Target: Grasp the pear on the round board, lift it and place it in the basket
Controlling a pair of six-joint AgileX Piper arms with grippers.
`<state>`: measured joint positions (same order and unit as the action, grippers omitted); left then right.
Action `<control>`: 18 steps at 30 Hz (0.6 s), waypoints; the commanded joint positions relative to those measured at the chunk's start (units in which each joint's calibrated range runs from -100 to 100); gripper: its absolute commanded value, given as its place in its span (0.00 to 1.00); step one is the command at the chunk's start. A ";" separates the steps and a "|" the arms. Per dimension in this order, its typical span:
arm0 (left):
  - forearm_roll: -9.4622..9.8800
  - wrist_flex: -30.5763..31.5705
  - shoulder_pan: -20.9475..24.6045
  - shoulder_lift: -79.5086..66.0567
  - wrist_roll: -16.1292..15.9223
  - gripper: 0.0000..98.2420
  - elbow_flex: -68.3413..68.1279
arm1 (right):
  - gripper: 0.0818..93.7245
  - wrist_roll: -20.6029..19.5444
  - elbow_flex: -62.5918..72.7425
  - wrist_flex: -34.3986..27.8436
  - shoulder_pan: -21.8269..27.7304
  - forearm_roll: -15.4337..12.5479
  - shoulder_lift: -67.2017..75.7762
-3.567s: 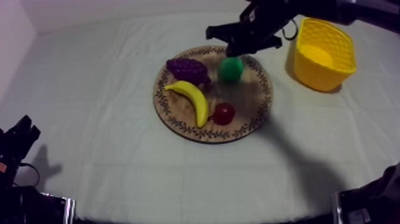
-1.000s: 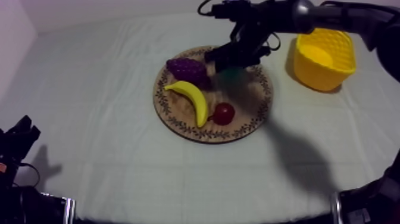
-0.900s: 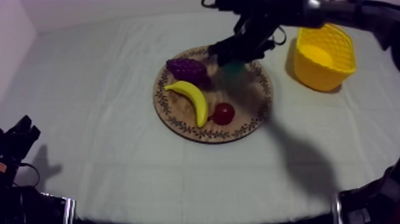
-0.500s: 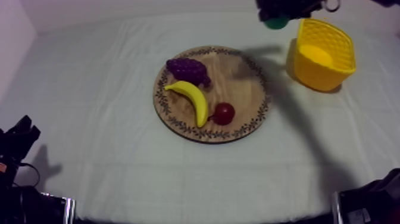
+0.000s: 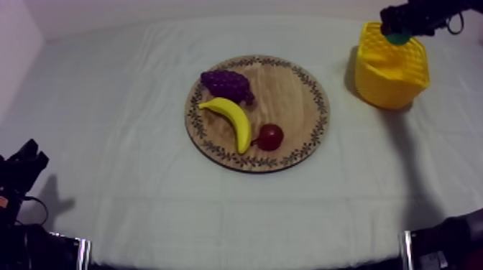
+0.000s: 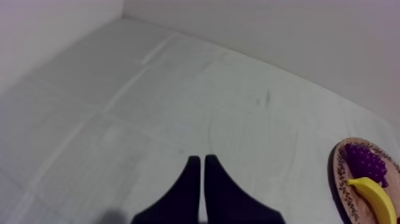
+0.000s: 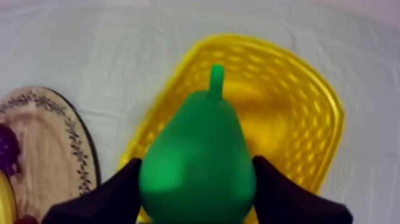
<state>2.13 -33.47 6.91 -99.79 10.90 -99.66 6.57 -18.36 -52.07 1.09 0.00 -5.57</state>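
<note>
Found the pear (image 7: 196, 161) clamped at its widest part between the two black fingers of the right gripper (image 7: 196, 186), stem pointing away from the wrist. Placed it, by the top view, aloft above the yellow basket (image 5: 392, 79), nearer the rim than the middle of the hollow (height above it not to be told), and well apart from the wooden board (image 5: 295, 93).

Judged the step in hand to be the last of the carry and the release. Recommend:
- Bring the fruit's body squarely over the middle of the hollow before any descent.
- Lower until the base sits below rim level, then part the fingers. A smooth, round toy let go from high up would likely bounce out or strike the rim.
- Open wide and withdraw straight upward, to avoid hooking the basket wall and dragging it over the cloth.

Recorded on the board the grapes (image 5: 226, 82), the banana (image 5: 231, 118) and the small red fruit (image 5: 270, 136), none of them in the path.

Noted the left gripper (image 6: 199, 179) with fingers pressed together in a narrow wedge, holding nothing, over bare cloth short of the board's edge.
</note>
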 commanded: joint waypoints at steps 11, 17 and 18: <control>-0.01 0.00 0.01 -0.04 0.01 0.00 0.00 | 0.58 0.14 -2.35 7.10 2.55 0.70 -11.70; -0.01 0.00 0.01 -0.04 0.01 0.00 0.00 | 0.60 -0.67 4.12 6.91 2.65 1.77 -19.45; -0.01 0.00 0.01 -0.04 0.01 0.00 0.00 | 0.61 -0.77 5.34 6.67 2.63 1.90 -20.73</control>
<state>2.13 -33.47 6.91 -99.79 10.90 -99.66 5.86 -15.11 -44.71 3.71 1.76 -23.57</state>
